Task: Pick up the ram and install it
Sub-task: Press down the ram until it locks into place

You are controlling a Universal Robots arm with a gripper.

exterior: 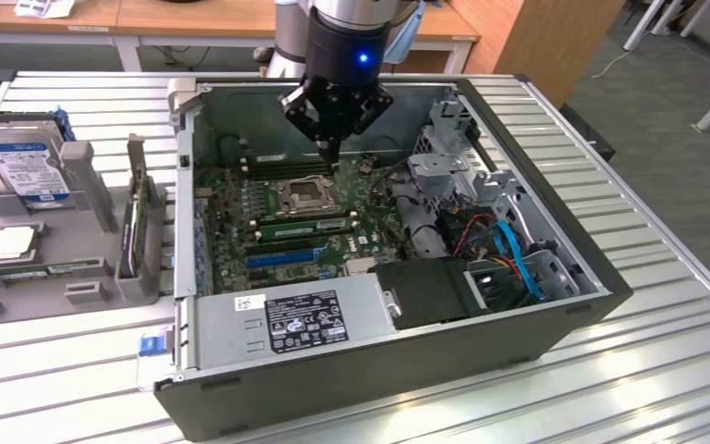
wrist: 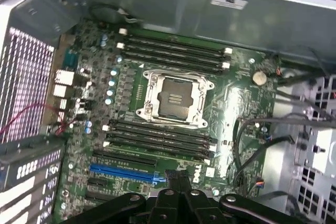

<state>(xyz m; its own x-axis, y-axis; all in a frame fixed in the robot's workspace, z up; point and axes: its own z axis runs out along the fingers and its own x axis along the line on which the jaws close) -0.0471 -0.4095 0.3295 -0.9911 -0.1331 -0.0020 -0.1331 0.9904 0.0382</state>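
The pincer [exterior: 328,139] is seen closed and empty above the motherboard [exterior: 293,217] inside the open computer case [exterior: 553,277]; a green ram [exterior: 303,223] is seated in a slot beside the processor socket [exterior: 302,195].

Arm vertical, fingers [exterior: 326,139] closed.

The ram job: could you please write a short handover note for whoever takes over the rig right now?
End effector: shut, nothing seen in it, hanging inside the open computer case above the motherboard.
Ram: seemingly the green stick lying in the grey tray at the exterior view's left, outside the case.
Done: nothing visible; another green ram is seated in a slot beside the processor socket.
Left: pick up the ram and install it.
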